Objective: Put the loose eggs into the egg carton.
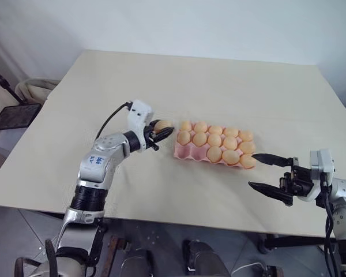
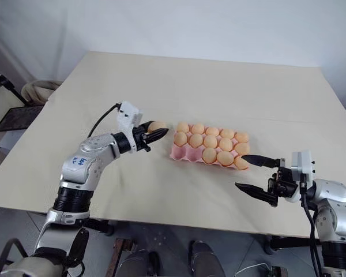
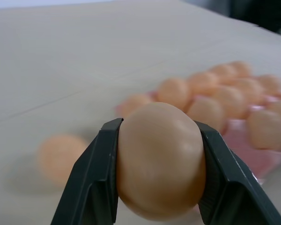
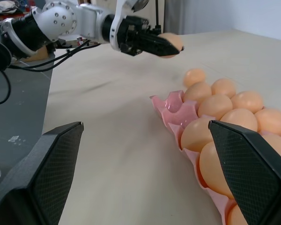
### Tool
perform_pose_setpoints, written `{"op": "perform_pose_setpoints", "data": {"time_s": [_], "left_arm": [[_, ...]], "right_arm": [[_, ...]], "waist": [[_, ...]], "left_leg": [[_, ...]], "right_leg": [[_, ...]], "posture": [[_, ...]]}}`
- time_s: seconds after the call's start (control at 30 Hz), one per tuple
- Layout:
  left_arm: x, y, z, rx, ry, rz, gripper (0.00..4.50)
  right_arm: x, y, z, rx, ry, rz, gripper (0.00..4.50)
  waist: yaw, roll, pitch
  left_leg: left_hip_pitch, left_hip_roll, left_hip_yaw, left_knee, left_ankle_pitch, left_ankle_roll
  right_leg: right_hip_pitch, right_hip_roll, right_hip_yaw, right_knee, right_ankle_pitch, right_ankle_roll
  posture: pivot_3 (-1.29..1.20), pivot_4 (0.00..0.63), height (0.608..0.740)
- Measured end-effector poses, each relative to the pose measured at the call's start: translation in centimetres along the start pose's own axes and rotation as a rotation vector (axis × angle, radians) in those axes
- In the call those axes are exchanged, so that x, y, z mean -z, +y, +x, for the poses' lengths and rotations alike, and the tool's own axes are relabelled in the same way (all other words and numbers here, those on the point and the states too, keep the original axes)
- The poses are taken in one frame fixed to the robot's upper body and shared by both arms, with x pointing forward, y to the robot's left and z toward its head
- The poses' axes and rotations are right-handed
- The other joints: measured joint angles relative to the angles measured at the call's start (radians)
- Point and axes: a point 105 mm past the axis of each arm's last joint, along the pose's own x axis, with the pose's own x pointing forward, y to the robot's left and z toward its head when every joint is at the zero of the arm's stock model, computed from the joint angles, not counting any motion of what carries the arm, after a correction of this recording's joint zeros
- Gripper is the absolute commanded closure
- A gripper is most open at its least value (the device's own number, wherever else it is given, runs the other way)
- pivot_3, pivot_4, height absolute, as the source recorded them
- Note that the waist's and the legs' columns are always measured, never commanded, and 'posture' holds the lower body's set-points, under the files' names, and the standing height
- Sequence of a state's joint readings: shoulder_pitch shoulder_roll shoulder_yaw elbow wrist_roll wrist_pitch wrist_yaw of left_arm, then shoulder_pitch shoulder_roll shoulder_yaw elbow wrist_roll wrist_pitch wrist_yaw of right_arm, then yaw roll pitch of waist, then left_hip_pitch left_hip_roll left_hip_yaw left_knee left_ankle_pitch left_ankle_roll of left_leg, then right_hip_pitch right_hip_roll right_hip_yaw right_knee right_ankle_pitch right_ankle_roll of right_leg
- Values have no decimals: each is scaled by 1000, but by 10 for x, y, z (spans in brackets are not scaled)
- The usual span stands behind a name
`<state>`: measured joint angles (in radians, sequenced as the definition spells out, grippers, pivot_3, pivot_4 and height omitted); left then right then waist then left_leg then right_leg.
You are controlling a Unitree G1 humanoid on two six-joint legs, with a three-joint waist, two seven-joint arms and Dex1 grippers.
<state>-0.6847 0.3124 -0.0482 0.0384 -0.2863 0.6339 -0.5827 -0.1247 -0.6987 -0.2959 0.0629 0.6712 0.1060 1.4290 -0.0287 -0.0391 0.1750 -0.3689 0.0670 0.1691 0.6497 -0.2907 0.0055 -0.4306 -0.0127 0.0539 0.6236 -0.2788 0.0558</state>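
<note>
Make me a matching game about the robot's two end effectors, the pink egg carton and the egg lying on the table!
Things:
1. left black two-fingered end effector
2. right black two-fingered end effector
3. flat pink moulded egg carton
4. loose pale orange-tan egg

States:
A. open, holding nothing
B. lying on the cream table, outside the carton
C. shut on a smooth pale orange held egg
D. filled with many eggs, a few cups empty

Pairs: 1-C, 2-A, 3-D, 4-B
</note>
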Motion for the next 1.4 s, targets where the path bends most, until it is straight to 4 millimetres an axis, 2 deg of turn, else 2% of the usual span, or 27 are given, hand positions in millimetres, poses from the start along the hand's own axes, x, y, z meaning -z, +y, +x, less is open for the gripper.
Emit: {"op": "perform_pose_setpoints", "data": {"time_s": [0.13,0.3,0.4,0.5,0.67,0.9,1.23,1.4], "left_arm": [[-3,-19,12,113,7,15,2763],[-16,-47,33,277,-5,77,2763],[-9,-58,42,342,24,99,2763],[5,-60,44,369,74,102,2763],[15,-62,46,392,107,115,2763],[18,-61,46,390,120,133,2763],[35,-56,50,370,173,120,2763],[41,-60,55,377,178,96,1278]], "right_arm": [[0,4,-4,12,5,-9,0],[1,9,-6,21,12,-21,0],[2,12,-7,27,17,-34,0],[5,13,-10,42,27,-41,0],[11,10,-20,107,44,-88,0],[27,-1,-33,205,72,-118,0],[25,-8,-33,226,62,-150,0],[23,-10,-32,236,58,-157,0]], "waist": [[0,0,0],[-1,0,0],[-4,0,0],[-4,1,0],[-2,1,1],[-3,1,1],[-2,1,1],[-2,1,1]], "left_leg": [[0,0,0,0,1,2],[0,0,0,0,1,2],[1,0,0,0,1,2],[0,0,0,0,1,2],[-1,0,-1,0,1,3],[0,0,-1,0,1,4],[0,0,-1,0,1,3],[-1,0,-1,0,1,3]], "right_leg": [[0,0,0,-1,0,0],[0,0,1,-1,0,0],[0,1,1,-1,0,0],[-1,2,1,0,0,0],[0,1,1,-1,0,0],[0,1,2,0,0,0],[0,1,2,0,0,0],[-1,1,2,0,0,0]], "posture": [[0,150,740],[0,150,740],[0,150,740],[0,150,740],[0,150,740],[0,150,740],[0,150,740],[0,150,740]]}}
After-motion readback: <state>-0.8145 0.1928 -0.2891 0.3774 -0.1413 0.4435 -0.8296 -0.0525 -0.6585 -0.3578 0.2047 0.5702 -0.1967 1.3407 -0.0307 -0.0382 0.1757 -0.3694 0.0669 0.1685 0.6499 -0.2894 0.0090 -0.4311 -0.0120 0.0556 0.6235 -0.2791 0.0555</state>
